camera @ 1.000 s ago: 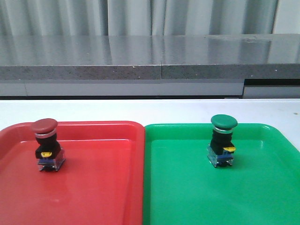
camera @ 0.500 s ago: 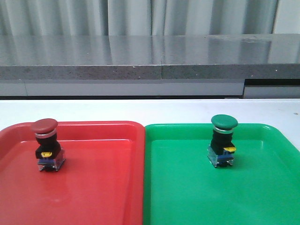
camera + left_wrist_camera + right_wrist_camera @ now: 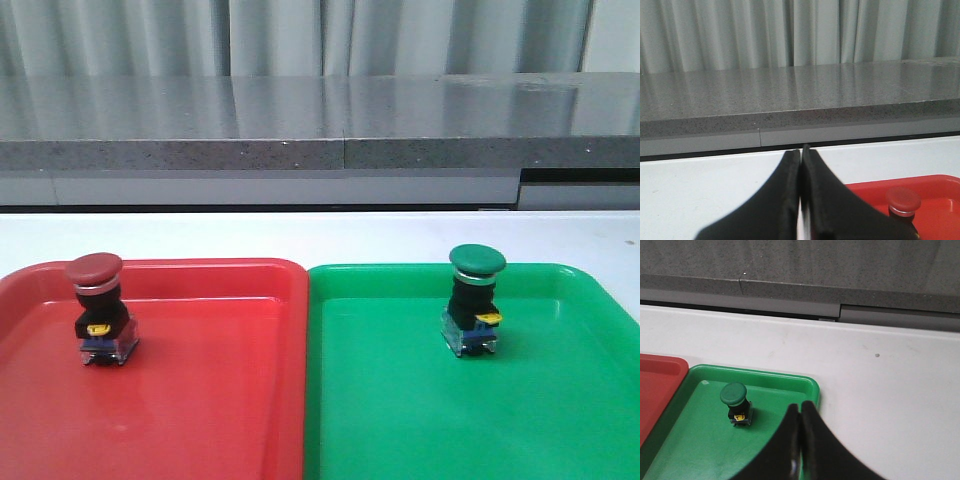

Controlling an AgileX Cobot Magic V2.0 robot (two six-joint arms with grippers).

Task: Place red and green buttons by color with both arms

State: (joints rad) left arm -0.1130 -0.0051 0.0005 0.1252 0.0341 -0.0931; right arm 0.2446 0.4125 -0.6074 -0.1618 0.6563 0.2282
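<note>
The dark-red mushroom-cap button (image 3: pixel 99 309) stands upright at the left of the flat red plastic tray (image 3: pixel 200 400); the green-capped button (image 3: pixel 473 300) stands in the green tray (image 3: pixel 500 420). My left gripper (image 3: pixel 801 190) and right gripper (image 3: pixel 800 440) hover clear, jaws pressed together, empty.

White bench (image 3: pixel 300 235) carries two flat plastic trays side by side, edges touching or nearly so: red tray (image 3: pixel 220 400) on the left, green tray (image 3: pixel 480 420) on the right. Behind the bench runs a grey speckled stone ledge (image 3: pixel 300 120) w/ a seam near its middle. Pale pleated curtain (image 3: pixel 400 35) hangs at the back.
</note>
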